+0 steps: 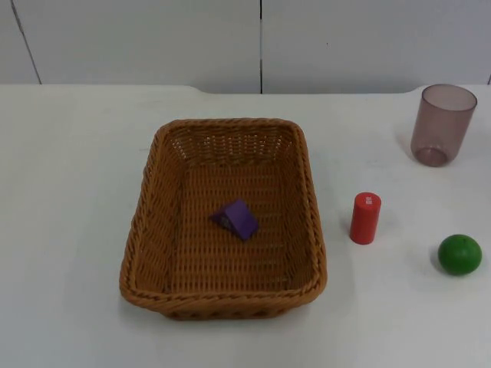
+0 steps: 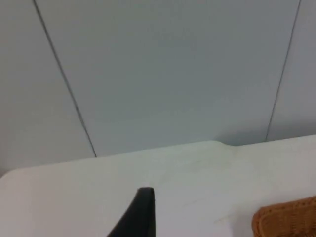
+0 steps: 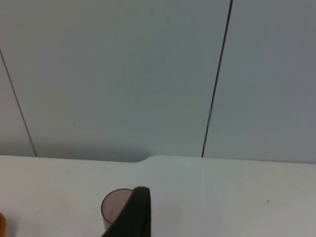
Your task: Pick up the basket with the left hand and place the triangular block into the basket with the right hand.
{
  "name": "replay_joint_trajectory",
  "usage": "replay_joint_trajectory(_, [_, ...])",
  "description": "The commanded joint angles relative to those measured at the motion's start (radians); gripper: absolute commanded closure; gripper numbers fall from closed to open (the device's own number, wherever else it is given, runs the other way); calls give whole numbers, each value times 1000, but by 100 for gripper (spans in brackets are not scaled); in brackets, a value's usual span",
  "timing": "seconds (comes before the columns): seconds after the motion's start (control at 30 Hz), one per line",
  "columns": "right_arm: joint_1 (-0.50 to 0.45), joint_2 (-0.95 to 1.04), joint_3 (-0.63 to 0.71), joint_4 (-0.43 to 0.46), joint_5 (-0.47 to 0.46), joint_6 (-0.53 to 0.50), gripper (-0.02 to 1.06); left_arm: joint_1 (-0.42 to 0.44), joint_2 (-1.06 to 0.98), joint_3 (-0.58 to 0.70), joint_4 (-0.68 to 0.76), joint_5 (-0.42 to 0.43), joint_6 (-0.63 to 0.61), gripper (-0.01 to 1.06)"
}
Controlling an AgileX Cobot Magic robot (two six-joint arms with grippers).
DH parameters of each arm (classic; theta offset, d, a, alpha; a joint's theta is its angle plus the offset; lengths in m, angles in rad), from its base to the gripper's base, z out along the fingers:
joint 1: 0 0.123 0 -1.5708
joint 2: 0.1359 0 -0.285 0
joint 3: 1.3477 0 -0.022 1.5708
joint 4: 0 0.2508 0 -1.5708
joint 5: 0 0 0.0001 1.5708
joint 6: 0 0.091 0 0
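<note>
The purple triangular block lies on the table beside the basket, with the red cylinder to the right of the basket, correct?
Not quite: the purple triangular block lies inside the basket, as the top view shows. The red cylinder is right of the basket.

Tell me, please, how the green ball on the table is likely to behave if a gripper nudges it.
The green ball looks round and smooth, so it would probably roll away at a light push. It lies on bare white table with nothing beside it to stop it. A pinch off its middle may squeeze it out of the fingers.
</note>
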Motion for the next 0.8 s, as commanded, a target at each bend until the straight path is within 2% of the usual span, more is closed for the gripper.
replay_joint_trajectory(0.0, [-5, -52, 18, 0, -36, -14, 11, 3, -48, -3, 21, 25, -33, 8])
replay_joint_trajectory(0.33, [-5, -436, 24, -5, 27, -19, 11, 3, -415, -3, 59, 69, -55, 8])
replay_joint_trajectory(0.5, [-5, -578, 24, -5, 125, -19, 11, 8, -592, -3, 140, 126, -106, 8])
replay_joint_trajectory(0.57, [-5, -610, 24, -5, 141, -19, 11, 32, -652, -3, 188, 168, -129, 8])
replay_joint_trajectory(0.63, [-5, -644, 24, -5, 143, -19, 11, 56, -700, -3, 189, 173, -138, 8])
replay_joint_trajectory(0.77, [-14, -730, 24, -5, 154, -52, 11, 163, -811, -13, 185, 177, -130, 8])
